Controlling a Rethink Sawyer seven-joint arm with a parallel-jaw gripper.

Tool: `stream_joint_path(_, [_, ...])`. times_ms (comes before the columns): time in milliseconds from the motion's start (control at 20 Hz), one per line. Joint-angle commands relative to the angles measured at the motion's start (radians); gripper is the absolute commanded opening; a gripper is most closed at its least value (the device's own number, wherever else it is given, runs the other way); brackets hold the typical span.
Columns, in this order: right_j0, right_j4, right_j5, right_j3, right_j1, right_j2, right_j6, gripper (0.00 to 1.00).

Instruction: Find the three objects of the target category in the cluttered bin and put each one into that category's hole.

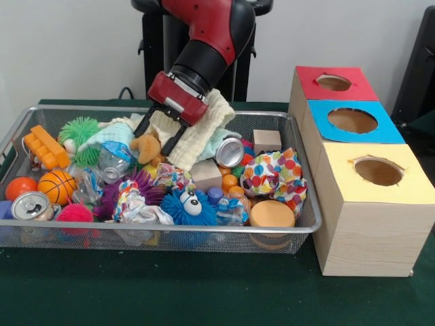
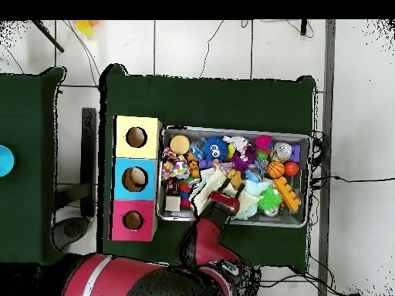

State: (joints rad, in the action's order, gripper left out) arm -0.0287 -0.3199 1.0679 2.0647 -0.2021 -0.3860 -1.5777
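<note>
The wire-mesh bin [image 1: 204,231] is full of mixed clutter; it also shows in the overhead view [image 2: 231,129]. A tan-brown teddy bear [image 1: 145,147] lies at the back middle, partly under a cream cloth [image 1: 204,129]. My gripper [image 1: 153,140] is down in the bin, tilted, its fingers [image 1: 175,138] spread open on either side of the bear. I cannot tell whether they touch it. In the overhead view my gripper [image 2: 224,189] sits over the bin's middle. The striped tiger and any third plush are hidden.
Three wooden boxes stand beside the bin, with holes in red [image 1: 333,83], blue [image 1: 352,120] and yellow [image 1: 378,171] tops. The clutter includes a blue googly-eyed spiky ball [image 1: 189,206], a basketball [image 1: 56,185], cans [image 1: 30,205], an orange brick [image 1: 46,147] and a polka-dot cloth [image 1: 272,176].
</note>
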Motion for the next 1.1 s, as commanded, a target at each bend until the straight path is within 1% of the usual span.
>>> stream_joint_path(50, [0.043, -0.025, 0.06, -0.106, 0.116, 0.079, -0.266, 1.0])
stream_joint_path(400, [0.061, -0.027, 0.097, -0.135, 0.152, 0.088, -0.259, 1.0])
stream_joint_path(600, [0.054, -0.038, 0.112, -0.135, 0.159, 0.084, -0.244, 1.0])
stream_joint_path(650, [0.051, -0.042, 0.117, -0.135, 0.161, 0.082, -0.239, 0.0])
stream_joint_path(900, [0.035, -0.077, 0.103, -0.113, 0.151, 0.091, -0.249, 0.0])
stream_joint_path(1100, [0.021, -0.089, 0.096, -0.096, 0.135, 0.092, -0.252, 0.0])
